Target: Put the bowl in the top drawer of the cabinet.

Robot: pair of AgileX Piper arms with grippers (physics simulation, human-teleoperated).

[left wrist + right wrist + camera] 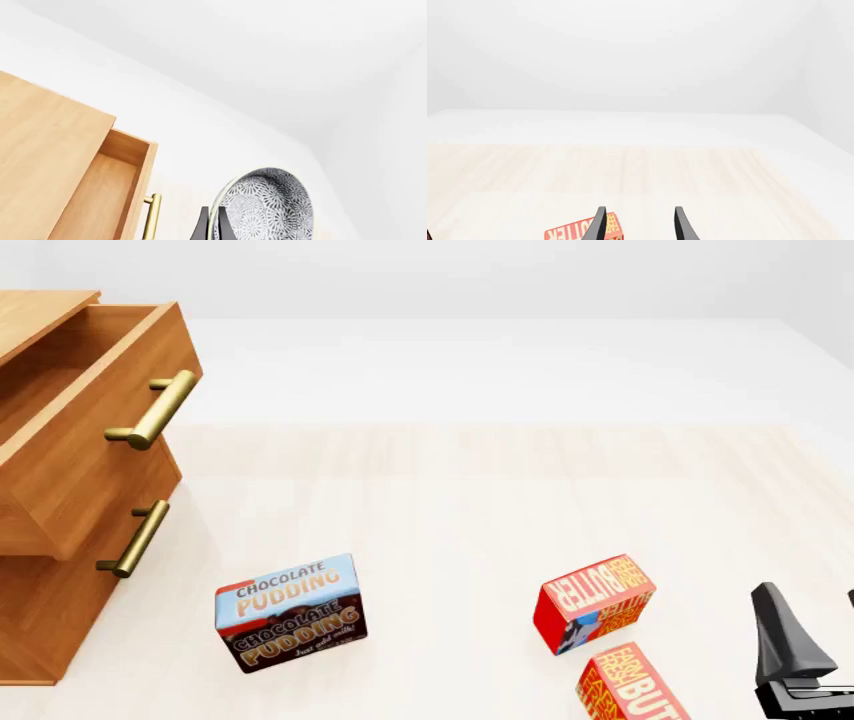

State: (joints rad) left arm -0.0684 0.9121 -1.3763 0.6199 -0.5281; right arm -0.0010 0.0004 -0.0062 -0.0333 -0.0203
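In the left wrist view the grey bowl (267,210) with its pale dotted pattern stands on edge, its rim pinched between the dark fingers of my left gripper (213,227), which is shut on it. Beside it the warm brown cabinet (40,150) shows its top drawer (100,195) pulled open, brass handle (152,215) towards the bowl. The front view shows the cabinet (40,640) at the left with the top drawer (94,450) open; the bowl and left gripper are outside that view. My right gripper (817,630) is low at the right, open and empty, as also seen in its own wrist view (640,227).
A chocolate pudding box (290,612) stands in front of the cabinet. Two red butter boxes (597,603) (627,685) lie near the right gripper; one butter box (584,232) shows under its fingers. The lower drawer's handle (134,537) is shut in.
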